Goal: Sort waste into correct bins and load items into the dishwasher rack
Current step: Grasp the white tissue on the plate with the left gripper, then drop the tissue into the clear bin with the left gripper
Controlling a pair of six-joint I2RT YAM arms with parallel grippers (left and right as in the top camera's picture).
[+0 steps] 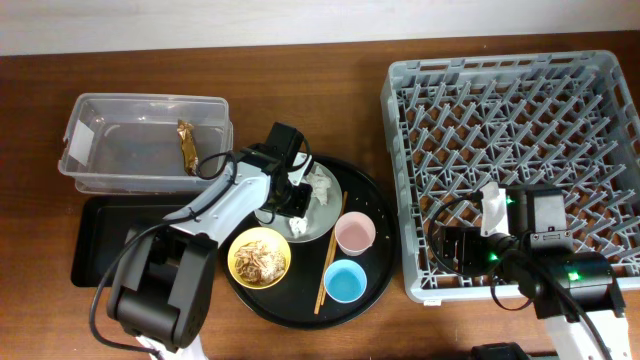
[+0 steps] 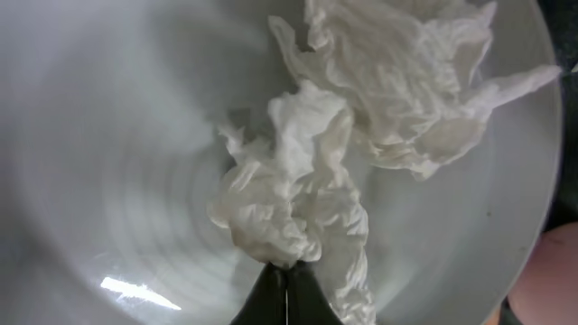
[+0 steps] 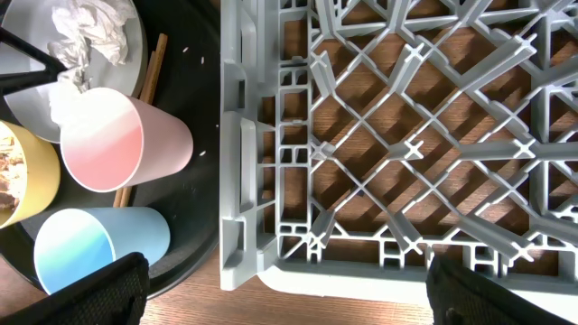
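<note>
- Plainly, the left gripper (image 2: 285, 282) is clenched. Its tips are pressed together on the lowest fold of the crumpled white tissue (image 2: 293, 194).
- The tissue lies on the pale grey-green plate (image 2: 99, 153), which sits on the round black tray (image 1: 376, 212).
- The tissue should be nearly weightless, soft and limp. It will not resist the pinch, but a hold on one thin fold may only draw out a tail or tear a piece off.
- It looks like two wads touching, and the upper wad is outside the grip, so it may be left behind.
- The surest hold, I judge, is deep in the bunched middle where the layers are thickest, not on a loose edge.
- The plate looks smooth and glazed, so the tissue should come off it freely.
- The right gripper (image 3: 284, 266) is spread wide with nothing in it, over the near edge of the dishwasher rack (image 3: 397, 162).
- The clear tub (image 1: 90, 120), with the brown-gold wrapper (image 1: 187, 143) in it, stands on the bench (image 1: 300, 90) left of the round tray. The shallow black tray (image 1: 100, 245) is just beside the tub.
</note>
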